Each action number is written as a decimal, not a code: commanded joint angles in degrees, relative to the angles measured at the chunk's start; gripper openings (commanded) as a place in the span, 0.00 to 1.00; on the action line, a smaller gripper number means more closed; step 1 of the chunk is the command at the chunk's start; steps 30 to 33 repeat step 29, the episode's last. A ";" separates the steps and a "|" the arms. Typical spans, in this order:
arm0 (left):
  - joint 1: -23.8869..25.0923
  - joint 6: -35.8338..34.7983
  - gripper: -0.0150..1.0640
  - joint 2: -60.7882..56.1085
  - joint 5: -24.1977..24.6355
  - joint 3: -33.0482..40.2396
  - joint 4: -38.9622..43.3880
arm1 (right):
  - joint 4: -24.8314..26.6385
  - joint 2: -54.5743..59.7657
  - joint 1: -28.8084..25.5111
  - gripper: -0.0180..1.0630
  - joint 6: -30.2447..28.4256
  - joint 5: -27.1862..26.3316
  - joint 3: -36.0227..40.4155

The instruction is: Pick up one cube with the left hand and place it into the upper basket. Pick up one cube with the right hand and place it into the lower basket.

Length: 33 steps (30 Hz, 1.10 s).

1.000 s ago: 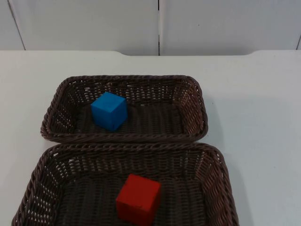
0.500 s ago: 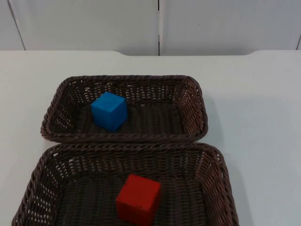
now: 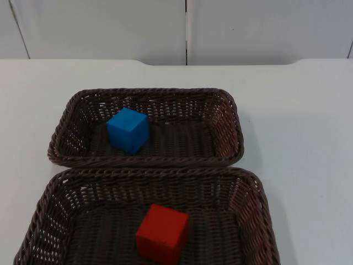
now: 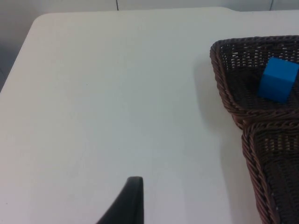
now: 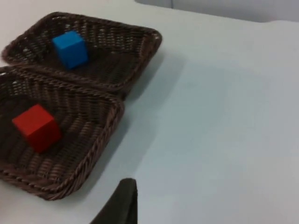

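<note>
A blue cube [image 3: 128, 130] rests in the left half of the upper wicker basket [image 3: 234, 130]. A red cube [image 3: 162, 233] lies on the floor of the lower basket [image 3: 253, 212], near its middle. My left gripper [image 4: 133, 198] hangs over bare table well to the left of both baskets, apart from the blue cube [image 4: 278, 79]. My right gripper [image 5: 124, 200] hangs over the table to the right of the lower basket [image 5: 106, 135], away from the red cube [image 5: 36, 127] and the blue cube [image 5: 70, 49]. The left arm waits while the right one moves.
The two baskets stand edge to edge, the upper basket [image 4: 223, 91] meeting the lower one [image 4: 256, 156]. White table [image 3: 298, 110] lies open to the left and right of them. The grey partition wall [image 3: 110, 27] closes the far side.
</note>
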 commanded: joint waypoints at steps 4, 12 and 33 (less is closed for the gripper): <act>0.20 -0.11 0.99 -0.28 -0.02 0.25 -0.33 | 0.98 -0.20 -3.22 0.99 -0.14 0.02 0.39; 0.20 -0.11 0.99 -0.28 -0.02 0.25 -0.33 | 0.98 -0.20 -8.45 0.99 -0.14 0.02 0.39; 0.20 -0.11 0.99 -0.28 -0.02 0.25 -0.33 | 0.98 -0.20 -21.20 0.99 -0.14 0.02 0.39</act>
